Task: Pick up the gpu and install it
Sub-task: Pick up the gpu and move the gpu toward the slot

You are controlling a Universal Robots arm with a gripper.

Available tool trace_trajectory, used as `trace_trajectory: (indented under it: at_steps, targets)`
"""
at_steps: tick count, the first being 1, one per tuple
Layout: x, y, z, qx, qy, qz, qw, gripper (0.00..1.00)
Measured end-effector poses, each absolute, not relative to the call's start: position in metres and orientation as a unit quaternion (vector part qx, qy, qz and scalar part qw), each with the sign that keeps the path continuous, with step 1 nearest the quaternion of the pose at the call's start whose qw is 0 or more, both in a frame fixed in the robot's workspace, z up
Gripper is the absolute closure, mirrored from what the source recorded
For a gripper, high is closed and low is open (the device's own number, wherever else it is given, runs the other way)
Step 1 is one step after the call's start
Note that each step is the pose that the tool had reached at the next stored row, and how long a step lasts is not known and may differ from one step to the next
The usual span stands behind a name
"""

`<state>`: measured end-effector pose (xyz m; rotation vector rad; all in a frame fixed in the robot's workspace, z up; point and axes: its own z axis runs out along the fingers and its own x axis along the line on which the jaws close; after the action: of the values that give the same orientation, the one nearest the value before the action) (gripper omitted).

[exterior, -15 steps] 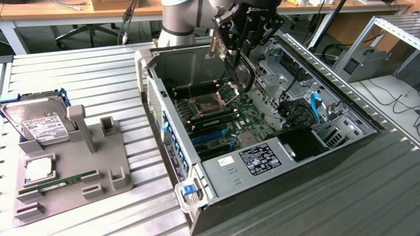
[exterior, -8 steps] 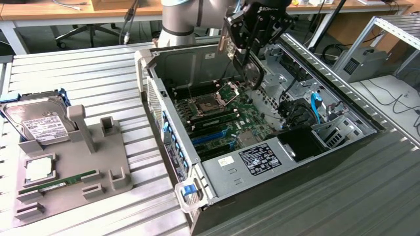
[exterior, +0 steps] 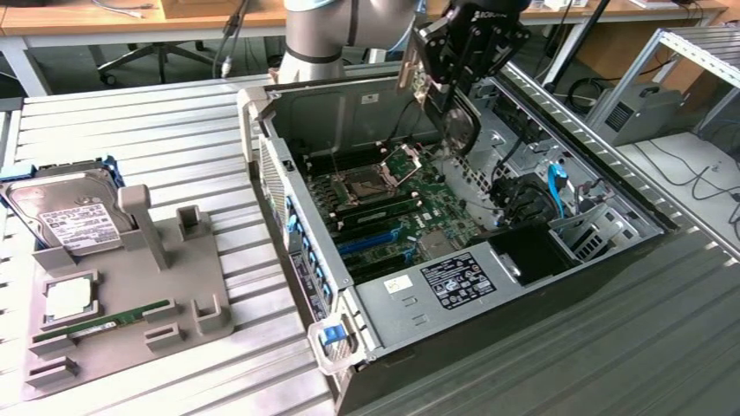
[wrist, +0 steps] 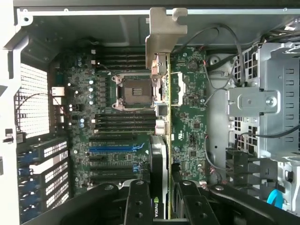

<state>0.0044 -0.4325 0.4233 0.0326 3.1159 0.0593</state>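
On the ribbed metal table (exterior: 173,130) lies a big computer case (exterior: 521,295) with its side off, so all the parts inside can be seen. Above the far end of the case stands the robot arm (exterior: 318,35), thick and grey. Inside the case a green board (exterior: 393,208) covers the floor, with long slots and a square socket on it. Toward the exterior view's left, a grey holder (exterior: 151,286) sits on the table, well apart from the arm.

The gripper (exterior: 445,82) hangs over the open case. Its two black fingers (wrist: 138,201) are closed partway, one on each side of the gpu (wrist: 158,154), and they squeeze it tight. The gpu is a thin dark card. It is up in the air over the green board, standing on its edge, and it is not in a slot yet.

A hard drive (exterior: 75,217) with a white label leans in the grey holder. A thin green memory stick (exterior: 104,325) stands on its long edge in the holder too. At the far end of the gpu is its silver bracket (wrist: 161,37), close to the back wall of the case.
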Motion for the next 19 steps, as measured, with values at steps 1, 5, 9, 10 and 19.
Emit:
trace_trajectory:
  at_steps: [1, 5, 9, 10, 19]
  targets:
    - [0.006, -0.432, 0.423, 0.010, 1.000, 0.019, 0.013, 0.73]
    - [0.010, -0.432, 0.423, 0.011, 1.000, 0.019, 0.012, 0.73]
    - [0.013, -0.432, 0.423, 0.010, 1.000, 0.019, 0.012, 0.73]
    - [0.014, -0.432, 0.423, 0.010, 1.000, 0.019, 0.012, 0.73]
    - [0.031, -0.432, 0.423, 0.010, 1.000, 0.019, 0.012, 0.73]
